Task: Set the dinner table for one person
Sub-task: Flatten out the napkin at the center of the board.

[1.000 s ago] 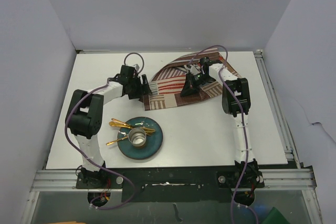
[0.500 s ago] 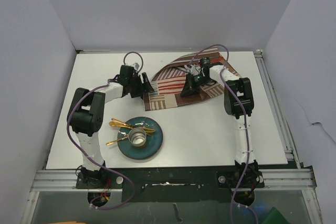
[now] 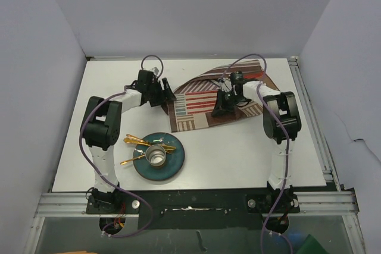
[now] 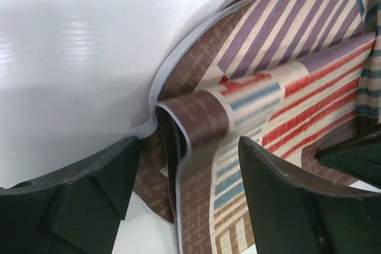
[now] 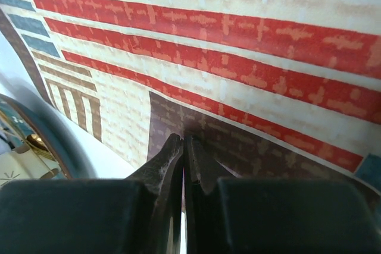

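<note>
The striped patchwork placemat [image 3: 199,102] lies partly folded and rumpled on the far middle of the white dinner table [image 3: 250,153]. My left gripper [image 3: 168,96] is open, its fingers either side of the mat's curled left edge [image 4: 190,117], not pinching it. My right gripper [image 3: 220,112] is shut on the mat's near edge, jaws pressed together over the brown border [image 5: 238,141]. A teal plate [image 3: 172,162] at the near left holds a small metal cup [image 3: 157,156] and gold cutlery [image 3: 138,141].
Aluminium rails run along the table's right edge [image 3: 309,117] and near edge [image 3: 190,200]. White walls enclose the far and side edges. The teal plate's rim [image 5: 12,117] shows at the left of the right wrist view.
The placemat has slid and turned to the right with my right gripper. My left gripper has shifted slightly farther back along the mat's left edge. The plate has not moved.
</note>
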